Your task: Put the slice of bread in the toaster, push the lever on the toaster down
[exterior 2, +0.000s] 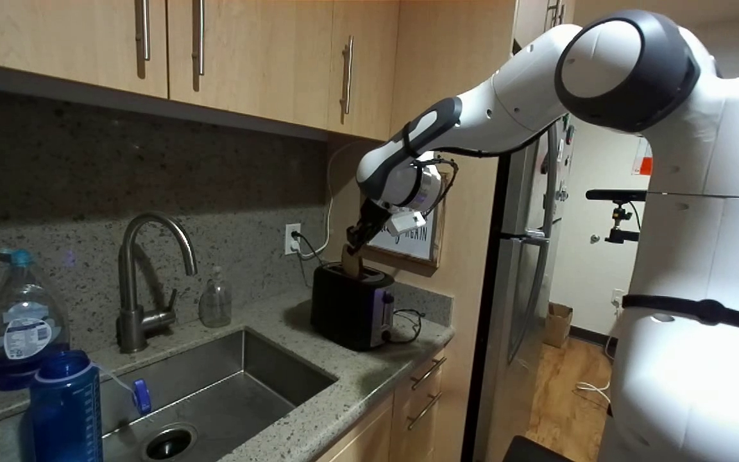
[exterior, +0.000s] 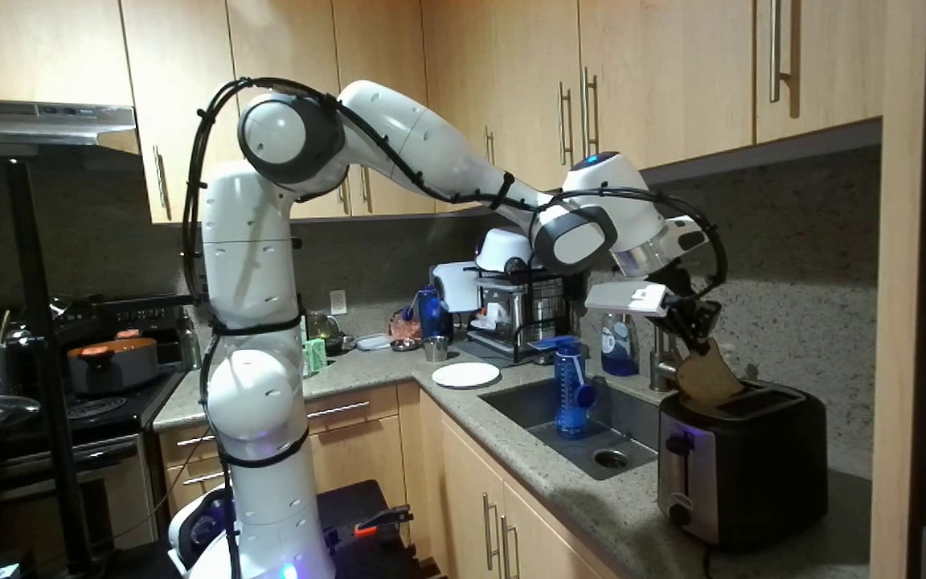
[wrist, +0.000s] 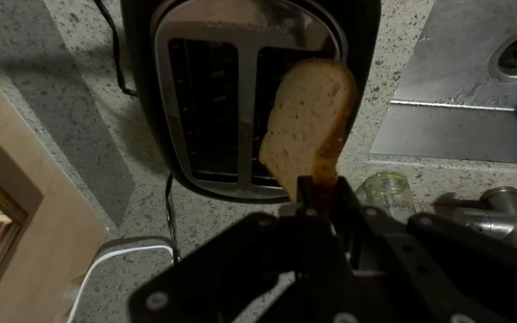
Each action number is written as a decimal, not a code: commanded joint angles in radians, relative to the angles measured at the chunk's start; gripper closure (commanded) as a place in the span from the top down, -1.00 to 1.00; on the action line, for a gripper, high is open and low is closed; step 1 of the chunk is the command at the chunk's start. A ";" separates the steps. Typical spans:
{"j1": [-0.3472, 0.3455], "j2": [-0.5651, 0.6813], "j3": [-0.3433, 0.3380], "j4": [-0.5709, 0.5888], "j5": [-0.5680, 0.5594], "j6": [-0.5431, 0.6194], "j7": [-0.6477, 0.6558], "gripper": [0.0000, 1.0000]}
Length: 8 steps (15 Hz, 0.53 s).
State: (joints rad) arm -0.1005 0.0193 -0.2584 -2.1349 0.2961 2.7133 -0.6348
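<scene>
We have the jaws of the gripper (wrist: 323, 188) drawn together on one end of the slice of bread (wrist: 305, 116), with no more gap than its thickness. From there the slice reaches out ahead of the jaws, its broad face showing in the wrist view and its long axis running up that view with a lean to the right, the side where the sink (wrist: 456, 130) lies. Beneath it is the toaster (exterior: 744, 474), and the slice covers most of the slot (wrist: 266, 85) on the sink side, leaving the far slot (wrist: 209, 112) uncovered. The slot runs nearly straight up the wrist view, so we see slice and slot a little askew, with the rounded far end overlapping the toaster's rim on the sink side. In both exterior views the bread hangs between the jaws and the toaster's top; we cannot tell whether its lower edge is inside the slot or only over it. We judge that the coming move turns on this angle: bring the slice in line with the slot, lower it, then let go. After that we would go for the lever (exterior: 678, 445), on the toaster's metal end
</scene>
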 commanded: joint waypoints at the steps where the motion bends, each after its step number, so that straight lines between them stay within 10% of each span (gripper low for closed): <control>1: -0.002 0.054 0.003 0.052 0.049 0.029 -0.035 -0.94; 8: -0.007 0.048 -0.003 0.020 0.018 0.091 -0.014 -0.94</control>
State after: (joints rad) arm -0.1046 0.0698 -0.2585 -2.1013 0.3147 2.7593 -0.6414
